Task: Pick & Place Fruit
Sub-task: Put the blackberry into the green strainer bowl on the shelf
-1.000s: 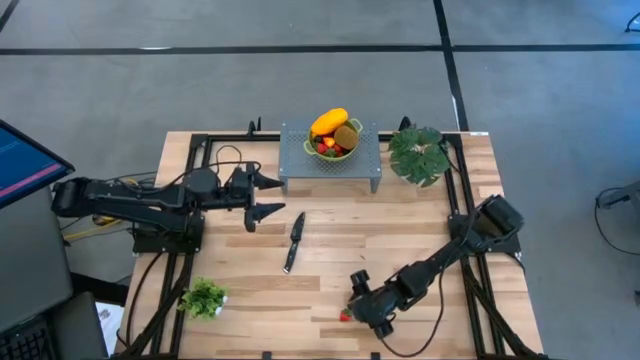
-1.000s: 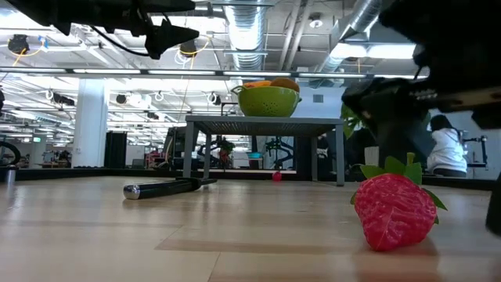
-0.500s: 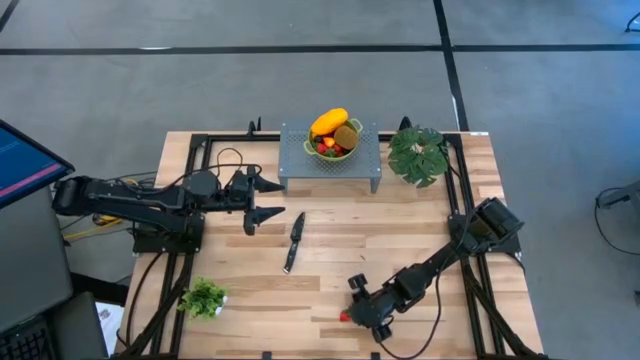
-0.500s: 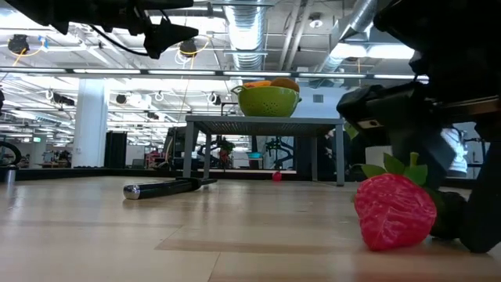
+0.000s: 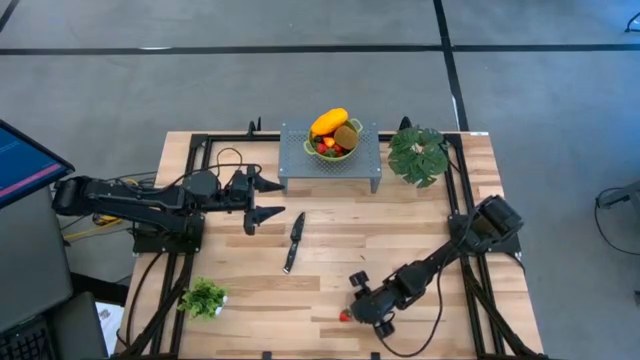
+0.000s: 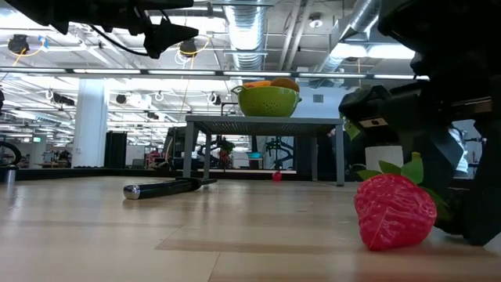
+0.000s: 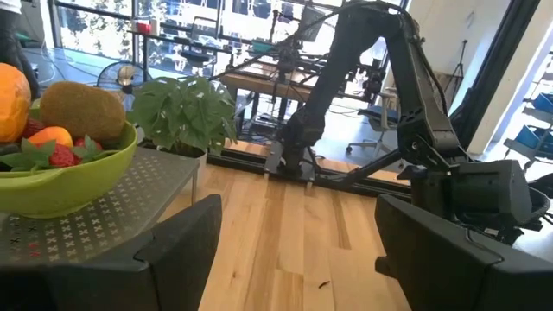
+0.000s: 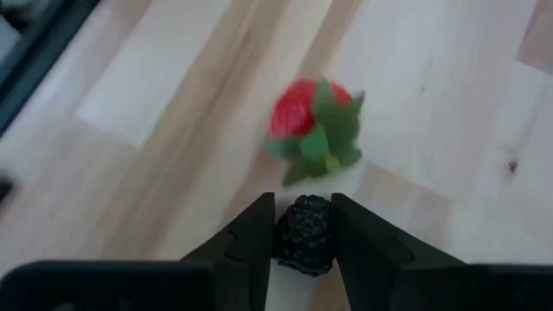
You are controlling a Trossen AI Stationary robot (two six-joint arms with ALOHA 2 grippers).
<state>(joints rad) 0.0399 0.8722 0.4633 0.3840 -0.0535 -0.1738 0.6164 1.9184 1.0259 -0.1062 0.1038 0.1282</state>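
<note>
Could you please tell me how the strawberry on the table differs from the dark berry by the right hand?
The strawberry is red with green leaves; the blackberry is black and leafless. The strawberry is the larger of the two. The strawberry lies free on the wooden table, while the blackberry sits clamped between the right hand fingers. Both are small, bumpy toy fruits near the table's front edge.

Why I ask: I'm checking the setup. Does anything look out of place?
A strawberry lies loose by the table's near edge, far from the green bowl on the stand. The right gripper beside it grips a dark berry. A knife lies mid-table.
</note>
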